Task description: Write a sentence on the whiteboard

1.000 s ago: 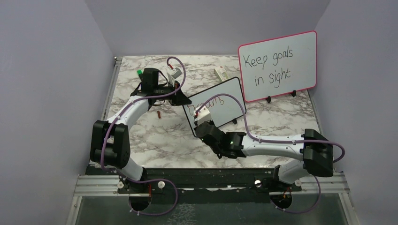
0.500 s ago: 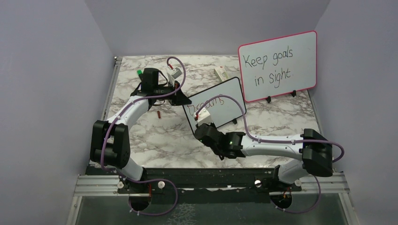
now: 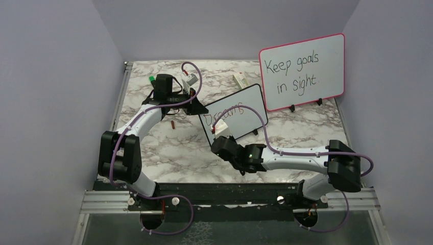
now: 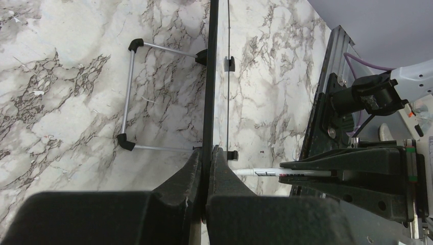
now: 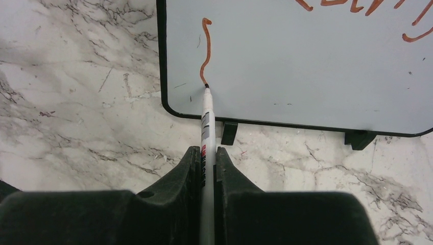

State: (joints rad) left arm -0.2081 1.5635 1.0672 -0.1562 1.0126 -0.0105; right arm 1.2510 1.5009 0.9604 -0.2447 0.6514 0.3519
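whiteboard [image 3: 249, 118], marker [image 5: 206, 109] tip touching, pink-framed board [image 3: 301, 71] close behind

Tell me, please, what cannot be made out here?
Top external: the lower left corner of the whiteboard, hidden behind the right gripper.
Right wrist: the first line of the sentence, cut off by the top edge.
Left wrist: the whiteboard's face, seen edge-on from the left gripper.

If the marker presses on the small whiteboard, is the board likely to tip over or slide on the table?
Probably stiff: the whiteboard looks thin, flat and framed. Alone it could tip easily, since it stands on small feet and a thin wire stand. The left tool clamps its edge, so it should likely hold.
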